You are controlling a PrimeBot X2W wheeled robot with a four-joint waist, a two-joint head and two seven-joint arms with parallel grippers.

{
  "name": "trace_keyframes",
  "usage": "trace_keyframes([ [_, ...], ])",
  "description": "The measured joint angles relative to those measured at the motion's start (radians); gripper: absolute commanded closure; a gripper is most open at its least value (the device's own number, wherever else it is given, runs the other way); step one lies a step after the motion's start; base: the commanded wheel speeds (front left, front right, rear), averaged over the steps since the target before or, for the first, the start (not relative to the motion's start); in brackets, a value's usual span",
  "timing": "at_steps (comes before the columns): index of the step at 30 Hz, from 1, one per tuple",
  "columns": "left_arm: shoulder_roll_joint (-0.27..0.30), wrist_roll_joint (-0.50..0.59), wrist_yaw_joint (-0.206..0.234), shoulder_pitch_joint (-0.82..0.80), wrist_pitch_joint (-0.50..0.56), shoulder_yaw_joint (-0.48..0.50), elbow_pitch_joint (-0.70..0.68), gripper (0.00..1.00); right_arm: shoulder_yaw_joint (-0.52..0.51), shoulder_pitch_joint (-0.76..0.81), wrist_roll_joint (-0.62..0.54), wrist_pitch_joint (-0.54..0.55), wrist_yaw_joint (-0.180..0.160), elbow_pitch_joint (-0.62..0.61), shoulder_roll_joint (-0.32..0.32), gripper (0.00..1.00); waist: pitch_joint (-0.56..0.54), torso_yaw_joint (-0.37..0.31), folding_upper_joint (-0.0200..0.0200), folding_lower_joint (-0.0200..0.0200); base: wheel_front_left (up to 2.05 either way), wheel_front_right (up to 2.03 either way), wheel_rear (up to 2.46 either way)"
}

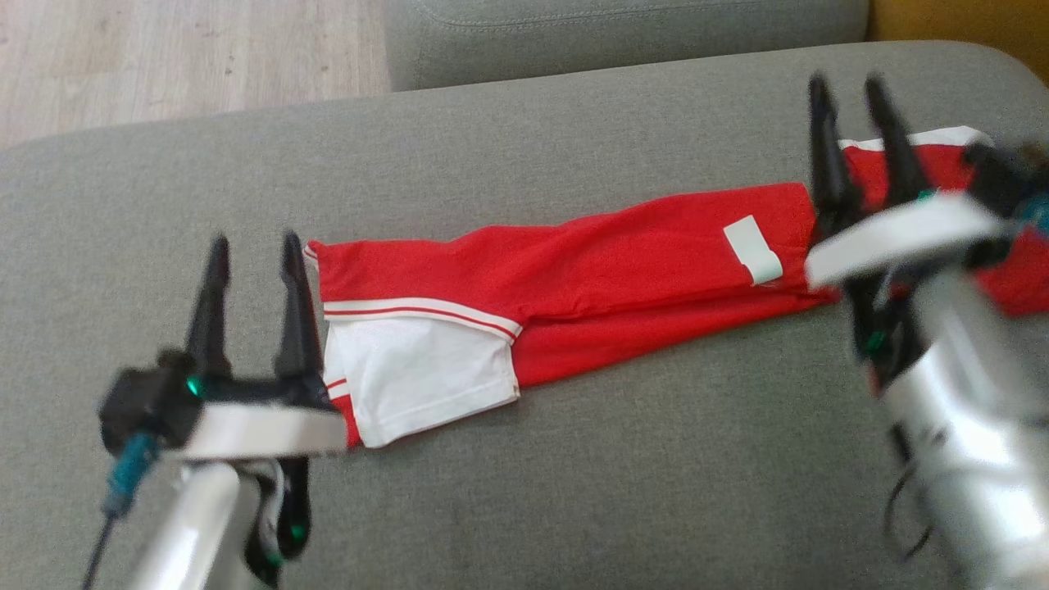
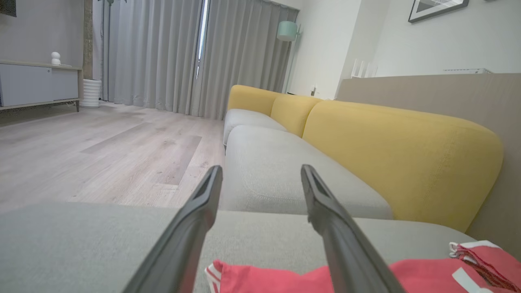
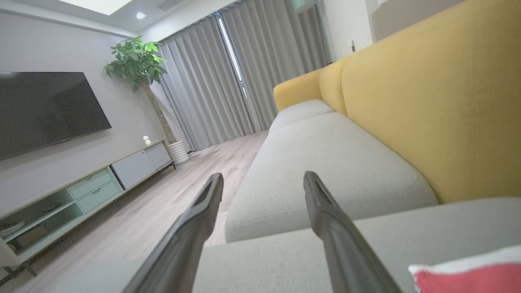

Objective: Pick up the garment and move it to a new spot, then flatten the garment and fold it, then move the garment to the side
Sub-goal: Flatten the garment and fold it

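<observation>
Looking at the grey cushion first, since we use it as reference for everything else. It is the sofa seat right below us. 1 more grey seat butts against the cushion's far edge. The yellow backrest sits past the cushion's far right corner, and the wood floor shows beyond its far left corner.

The garment lies flat on the cushion as 1 long red strip. It runs from the cushion's left-centre to its right side, angled slightly toward the far edge. Its white panel, edged with red stripes, is the end nearest the cushion's left side.

The right gripper is over the cushion's right part, above the strip's right end. It is motion-blurred in the head view. Its 2 fingers are spread wide with nothing between them, and its wrist view shows the sofa and the room past the tips.

The left gripper is over the cushion's left part, just beside the strip's left end. Its 2 fingers are equally wide apart and hold nothing.

1 small pale label sits on the red cloth toward the cushion's right side.
</observation>
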Motion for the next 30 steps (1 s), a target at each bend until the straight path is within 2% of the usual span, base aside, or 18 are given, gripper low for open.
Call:
trace_keyframes([
  [2,-0.046,0.047,-0.034,0.053,0.0,0.032,0.011,0.0,-0.098,0.094,-0.091,0.0,0.0,-0.034,0.067,0.0,-0.002,0.0,0.0,0.0001,0.0,0.0,0.0],
  [5,-0.104,0.111,-0.078,0.106,0.0,0.1,0.028,0.0,-0.193,0.244,-0.248,0.0,0.0,-0.089,0.157,0.0,-0.001,-0.002,0.0,0.0,0.0,0.0,0.0],
  [8,-0.158,0.159,-0.126,0.136,0.0,0.156,0.049,0.0,-0.246,0.349,-0.343,0.0,0.0,-0.127,0.209,0.0,0.003,-0.007,0.0,0.0,0.0,0.0,0.0],
  [12,-0.215,0.227,-0.188,0.154,0.0,0.212,0.062,0.0,-0.279,0.384,-0.395,0.0,0.0,-0.164,0.216,0.0,0.011,-0.006,0.0,0.0001,0.0,0.0,0.0],
  [13,-0.229,0.248,-0.218,0.153,0.0,0.24,0.071,0.0,-0.292,0.383,-0.41,0.0,0.0,-0.178,0.219,0.0,0.016,-0.003,0.0,0.0001,0.0,0.0,0.0],
  [19,-0.256,0.298,-0.268,0.131,0.0,0.27,0.086,0.0,-0.338,0.339,-0.458,0.0,0.0,-0.166,0.225,0.0,0.05,0.013,0.0,0.0001,0.0,0.0,0.0],
  [30,-0.269,0.317,-0.297,0.065,0.0,0.263,0.12,0.0,-0.613,0.188,-0.59,0.064,0.0,0.143,0.226,0.0,0.135,0.068,0.0,0.0003,0.0,0.0,0.0],
])
